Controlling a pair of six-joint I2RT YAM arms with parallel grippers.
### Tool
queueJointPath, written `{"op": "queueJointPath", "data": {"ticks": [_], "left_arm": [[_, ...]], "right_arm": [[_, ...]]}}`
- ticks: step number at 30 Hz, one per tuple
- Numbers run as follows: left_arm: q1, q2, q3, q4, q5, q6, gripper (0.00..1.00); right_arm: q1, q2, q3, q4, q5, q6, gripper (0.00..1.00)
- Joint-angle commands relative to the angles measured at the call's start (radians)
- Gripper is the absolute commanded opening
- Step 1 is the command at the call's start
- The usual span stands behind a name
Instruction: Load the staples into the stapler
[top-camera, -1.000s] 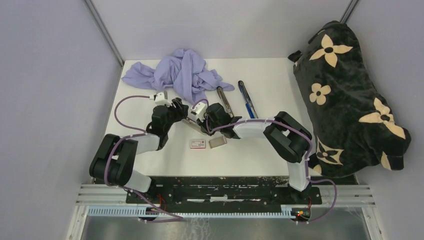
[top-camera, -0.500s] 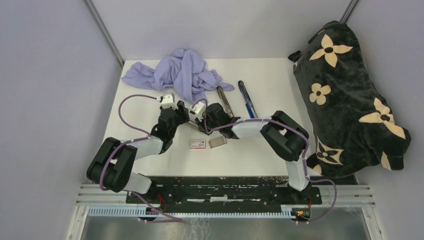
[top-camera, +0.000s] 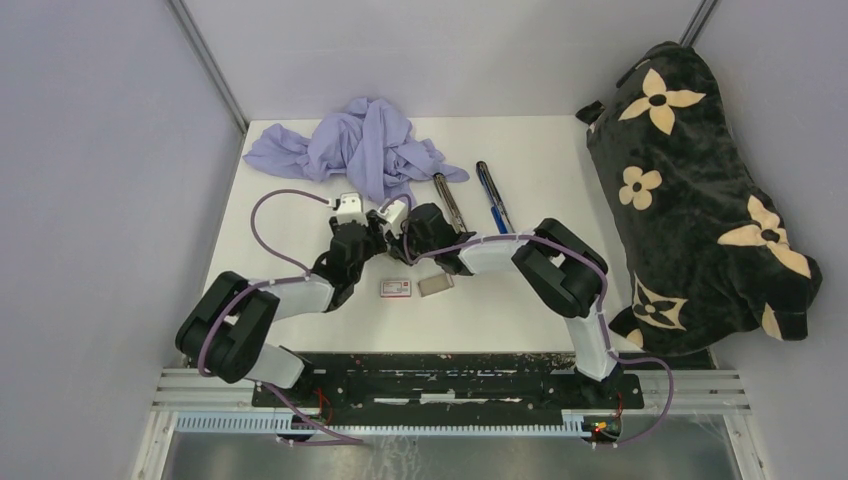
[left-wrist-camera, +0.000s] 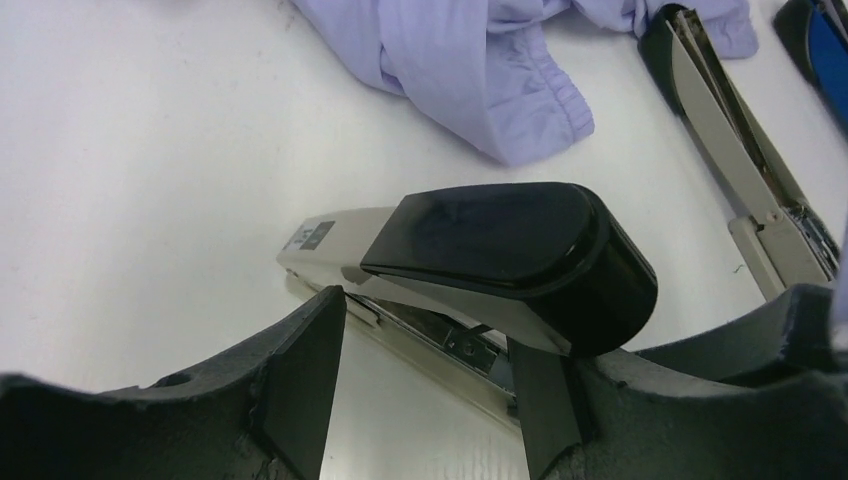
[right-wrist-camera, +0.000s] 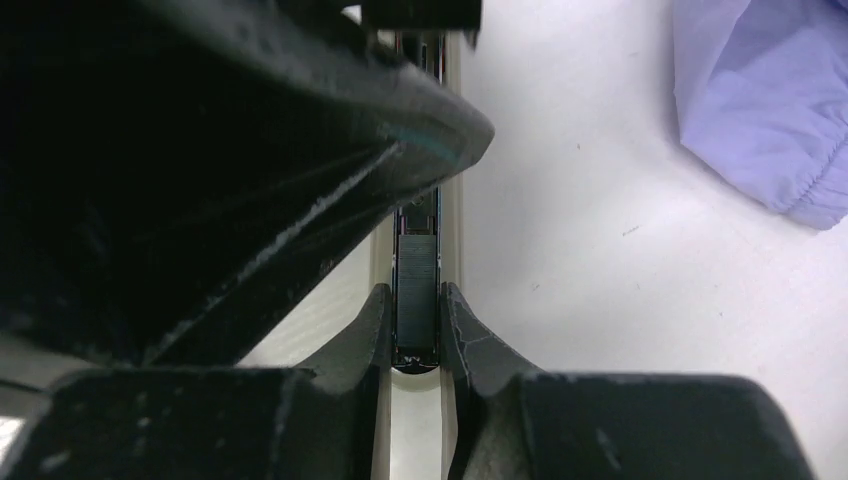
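In the left wrist view the stapler (left-wrist-camera: 500, 250) lies open on the white table, its black lid raised over a beige base and metal channel. My left gripper (left-wrist-camera: 425, 322) is open and straddles the stapler's rear, one finger (left-wrist-camera: 300, 390) at the channel's edge and the other under the lid. My right gripper (right-wrist-camera: 416, 293) is shut on a dark ridged strip of staples (right-wrist-camera: 417, 262) sitting in the channel. From above, both grippers (top-camera: 368, 240) (top-camera: 398, 238) meet over the stapler and hide most of it. The red-and-white box (top-camera: 396, 288) and its grey tray (top-camera: 436, 284) lie just in front.
A lilac cloth (top-camera: 360, 150) is bunched at the back of the table. A second, opened stapler (top-camera: 448, 200) and a blue one (top-camera: 495, 198) lie behind the right arm. A black plush bag with cream flowers (top-camera: 700, 200) fills the right side.
My left arm has moved only a little, keeping its gripper up against the stapler beside the right gripper. The right gripper has shifted slightly left and stays shut.
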Motion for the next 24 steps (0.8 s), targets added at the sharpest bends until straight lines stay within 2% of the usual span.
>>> {"op": "queueJointPath", "data": {"ticks": [1,10,17,24], "left_arm": [[-0.037,0.017,0.022,0.044,-0.027,0.031,0.67],[-0.065,0.043,0.02,0.031,-0.066,0.015,0.72],[-0.066,-0.028,0.001,-0.007,-0.066,-0.081,0.79],[-0.064,-0.134,-0.012,-0.081,-0.055,-0.196,0.86]], "right_arm": [[0.01,0.039,0.037,0.07,-0.055,0.009,0.01],[0.01,0.056,0.037,0.106,-0.055,0.024,0.06],[0.009,0.051,0.019,0.114,-0.04,0.028,0.15],[0.01,-0.002,-0.026,0.096,-0.009,0.018,0.33]]}}
